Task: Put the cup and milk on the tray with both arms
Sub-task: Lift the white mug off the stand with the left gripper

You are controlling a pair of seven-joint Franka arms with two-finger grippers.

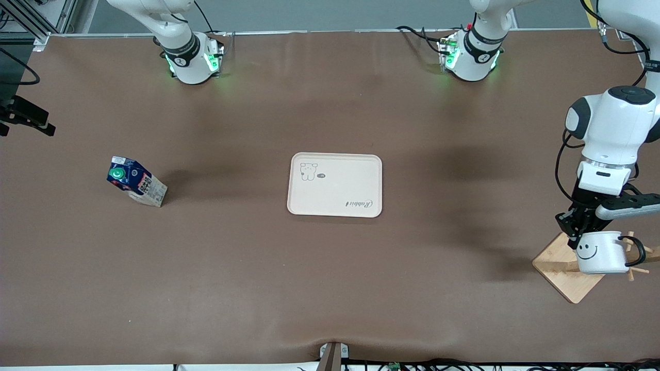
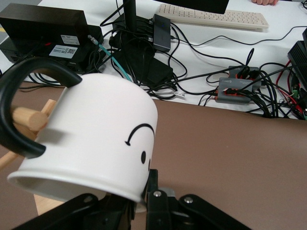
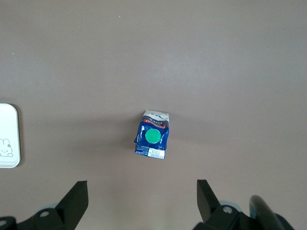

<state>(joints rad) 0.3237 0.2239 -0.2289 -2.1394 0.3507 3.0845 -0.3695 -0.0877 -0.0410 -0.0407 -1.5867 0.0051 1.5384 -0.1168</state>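
Left gripper clamped on cup over wooden rack

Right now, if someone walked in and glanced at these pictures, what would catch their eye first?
Probably the smiley-face mug, gripped at its rim by the left tool and hanging with its handle over a wooden peg of the rack at the left arm's end of the table. Next, the blue milk carton with its green cap stands alone at the right arm's end, the open right tool above it. The cream tray lies bare between them.
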